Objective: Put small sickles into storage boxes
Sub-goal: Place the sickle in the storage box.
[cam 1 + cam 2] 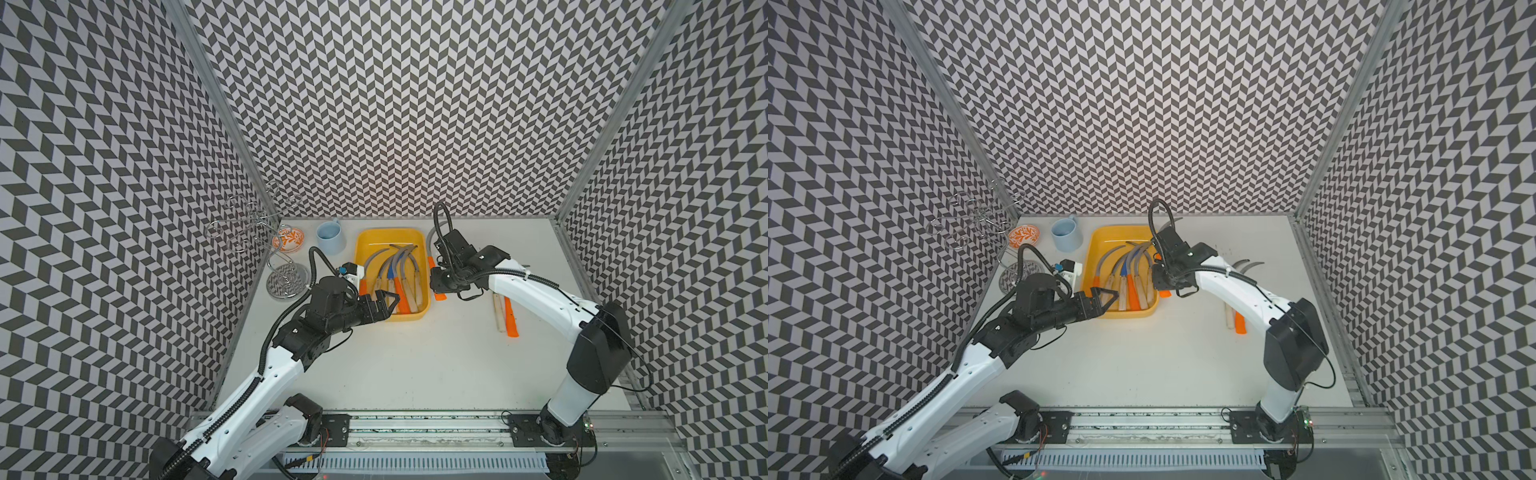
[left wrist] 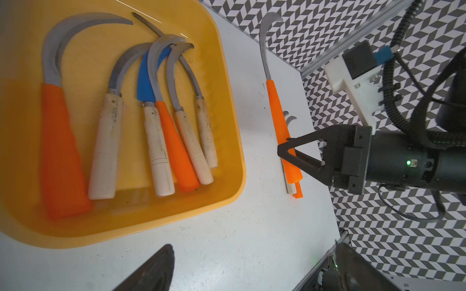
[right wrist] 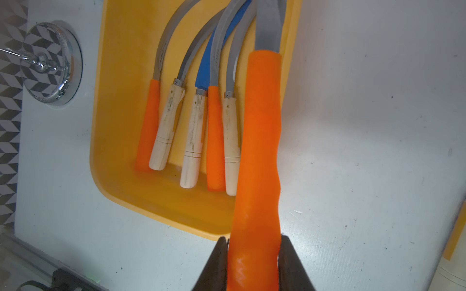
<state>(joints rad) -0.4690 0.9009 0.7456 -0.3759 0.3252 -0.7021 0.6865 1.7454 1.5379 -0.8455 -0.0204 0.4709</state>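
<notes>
The yellow storage box [image 1: 390, 233] [image 1: 1106, 237] [image 2: 228, 83] [image 3: 113, 105] holds several small sickles [image 1: 395, 276] [image 2: 161, 131] [image 3: 194, 131], with orange and pale wood handles and one blue blade. My right gripper [image 1: 436, 284] [image 2: 283, 151] [image 3: 254, 241] is shut on the orange handle of another sickle [image 1: 432, 262] [image 2: 273, 105] [image 3: 262, 141], which runs along the box's right rim. My left gripper [image 1: 392, 305] [image 1: 1111, 299] [image 2: 254, 254] is open and empty at the box's front left corner. Two more sickles [image 1: 505, 316] [image 1: 1235, 318] lie on the table to the right, under my right arm.
A light-blue mug [image 1: 331, 237] and an orange-patterned bowl [image 1: 287, 241] stand at the back left. A chrome wire stand [image 1: 286, 280] [image 3: 50, 63] is left of the box. Patterned walls close three sides.
</notes>
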